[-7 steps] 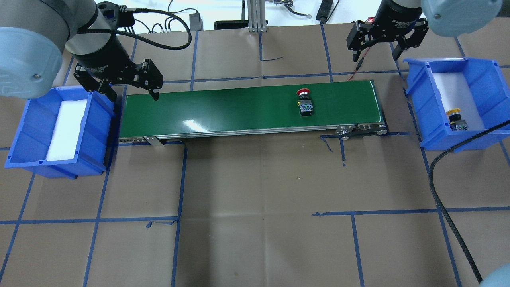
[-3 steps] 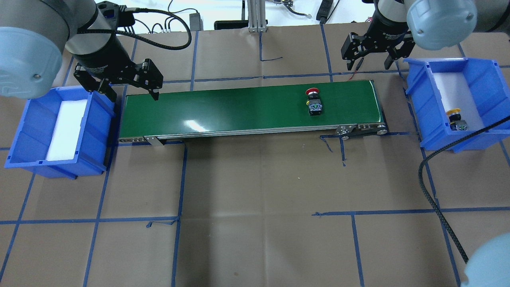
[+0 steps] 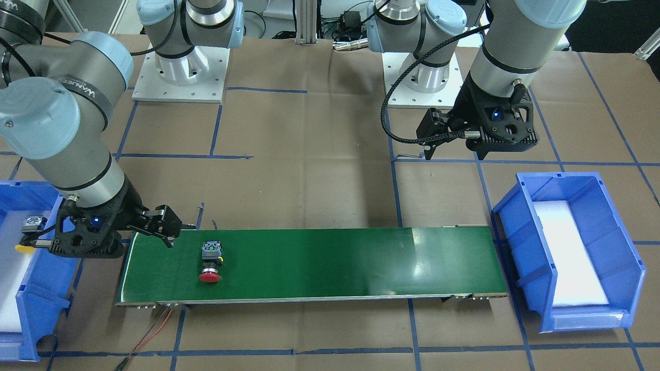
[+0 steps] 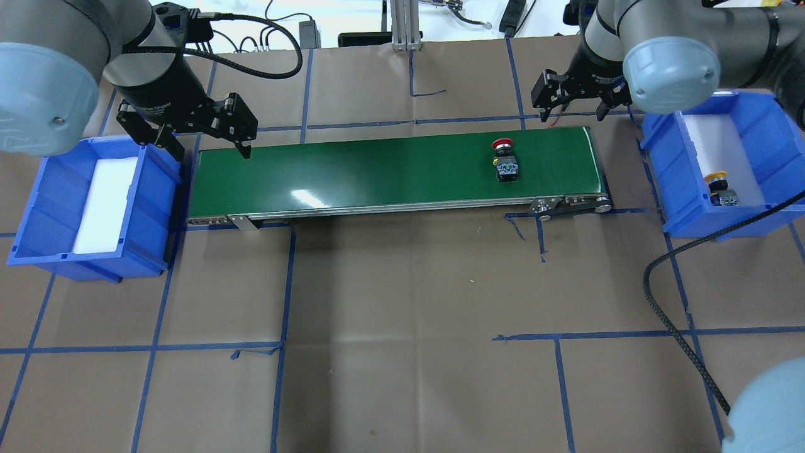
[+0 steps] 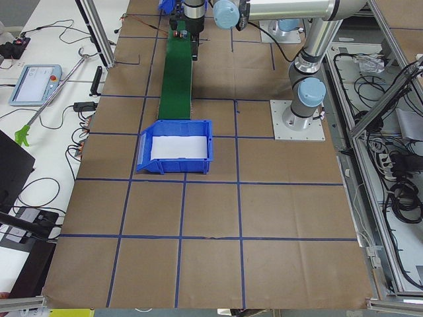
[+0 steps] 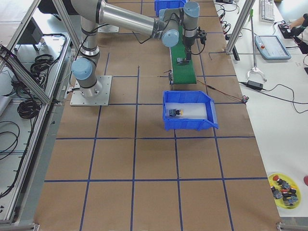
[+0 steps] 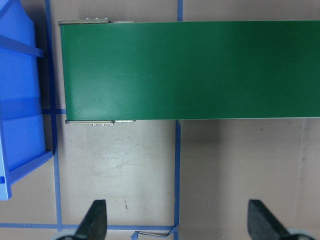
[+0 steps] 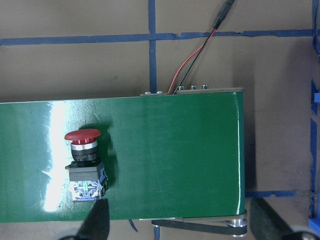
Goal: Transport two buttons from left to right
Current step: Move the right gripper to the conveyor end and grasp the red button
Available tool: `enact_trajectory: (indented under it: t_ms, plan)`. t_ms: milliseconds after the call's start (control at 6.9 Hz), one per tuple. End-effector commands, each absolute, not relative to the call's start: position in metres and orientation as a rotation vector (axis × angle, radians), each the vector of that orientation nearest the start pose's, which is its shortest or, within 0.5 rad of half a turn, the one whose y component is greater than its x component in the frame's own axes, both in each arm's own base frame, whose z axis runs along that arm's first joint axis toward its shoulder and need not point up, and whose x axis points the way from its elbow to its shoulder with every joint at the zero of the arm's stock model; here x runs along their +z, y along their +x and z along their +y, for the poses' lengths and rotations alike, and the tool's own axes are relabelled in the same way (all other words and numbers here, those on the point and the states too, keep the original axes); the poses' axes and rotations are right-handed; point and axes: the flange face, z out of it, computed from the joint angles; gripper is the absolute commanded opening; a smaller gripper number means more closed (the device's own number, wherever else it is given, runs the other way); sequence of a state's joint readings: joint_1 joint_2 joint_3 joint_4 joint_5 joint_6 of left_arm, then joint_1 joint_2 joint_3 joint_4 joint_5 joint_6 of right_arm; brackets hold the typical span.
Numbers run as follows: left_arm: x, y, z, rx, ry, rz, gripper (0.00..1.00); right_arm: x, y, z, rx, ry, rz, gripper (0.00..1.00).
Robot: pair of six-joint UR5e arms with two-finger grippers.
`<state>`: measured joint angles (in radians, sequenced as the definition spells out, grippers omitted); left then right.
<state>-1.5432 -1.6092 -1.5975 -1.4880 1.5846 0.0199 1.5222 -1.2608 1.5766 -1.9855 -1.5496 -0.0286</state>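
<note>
while on glossy belt (image 4: 377,167), red-capped button (image 4: 505,161)

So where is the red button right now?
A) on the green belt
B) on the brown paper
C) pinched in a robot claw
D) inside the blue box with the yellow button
A: the red button lies on its side on the green belt, and nothing is holding it.

Red button (image 4: 505,162) farther right along belt (image 4: 377,170)
</note>
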Motion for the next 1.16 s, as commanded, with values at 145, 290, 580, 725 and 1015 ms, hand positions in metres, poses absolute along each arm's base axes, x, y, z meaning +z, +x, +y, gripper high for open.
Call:
enact_trajectory:
  t_ms: [145,290,580,725,1015]
  plan:
    - [0.463,-0.118,-0.512,-0.026,-0.015,3.127,1.00,0.314,0.134,-0.632,-0.160,0.032,3.113,0.99]
    - [0.464,-0.118,-0.513,-0.028,-0.015,3.127,1.00,0.300,0.138,-0.637,-0.160,0.022,3.113,0.99]
    - [0.463,-0.118,-0.512,-0.026,-0.012,3.127,1.00,0.275,0.139,-0.643,-0.105,0.023,3.116,0.99]
    - [0.463,-0.118,-0.512,-0.026,-0.012,3.127,1.00,0.261,0.138,-0.644,-0.067,0.023,3.117,0.99]
    - [0.463,-0.118,-0.512,-0.026,-0.010,3.127,1.00,0.246,0.137,-0.641,0.000,0.026,3.128,0.85]
